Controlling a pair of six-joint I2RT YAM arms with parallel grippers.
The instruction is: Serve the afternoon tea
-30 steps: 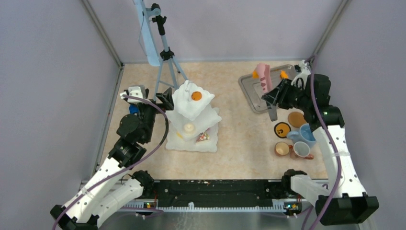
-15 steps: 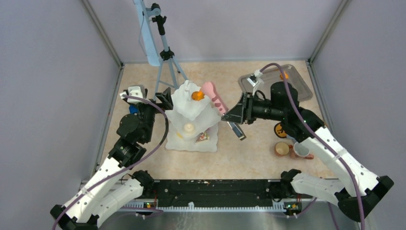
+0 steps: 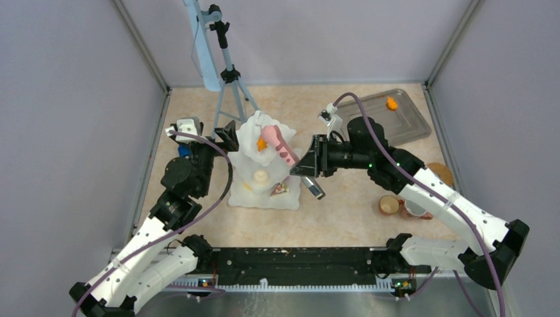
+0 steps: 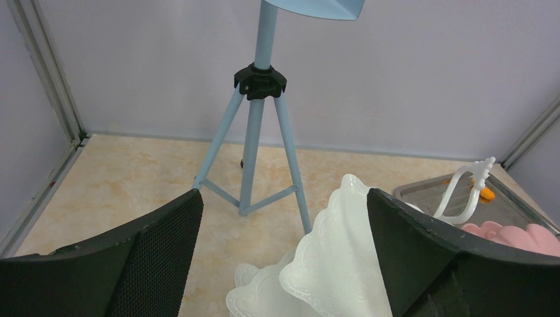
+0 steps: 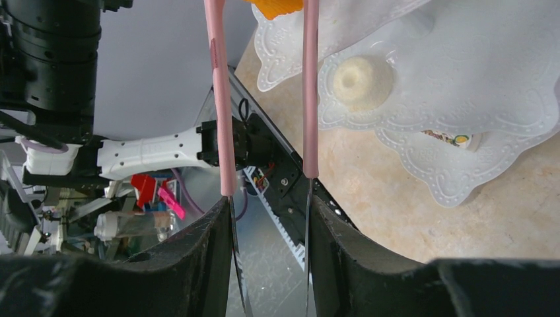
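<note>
A white three-tier stand (image 3: 267, 165) stands mid-table. My right gripper (image 3: 309, 165) is shut on the pink tongs (image 3: 280, 146), whose tips reach over the top tier around an orange pastry (image 3: 262, 143). In the right wrist view the tongs (image 5: 218, 99) run up from my gripper (image 5: 267, 205) to that orange pastry (image 5: 277, 5). A cream pastry (image 3: 261, 176) lies on the middle tier and a cake slice (image 3: 280, 189) on the bottom tier. Another orange pastry (image 3: 391, 103) lies on the metal tray (image 3: 409, 125). An orange-brown mug (image 3: 389, 205) and a whitish-pink mug (image 3: 416, 209) stand at right. My left gripper (image 3: 228, 135) is open and empty beside the stand.
A blue tripod (image 3: 228, 72) stands behind the stand, close to my left gripper (image 4: 284, 218). A blue toy (image 3: 185, 150) lies by the left arm. A brown disc (image 3: 439, 173) shows past the right arm. Grey walls enclose the table on three sides.
My right arm swung the pink tongs from the tray leftward to over the stand's top tier, the tips now at the orange pastry. The left arm has not moved.
</note>
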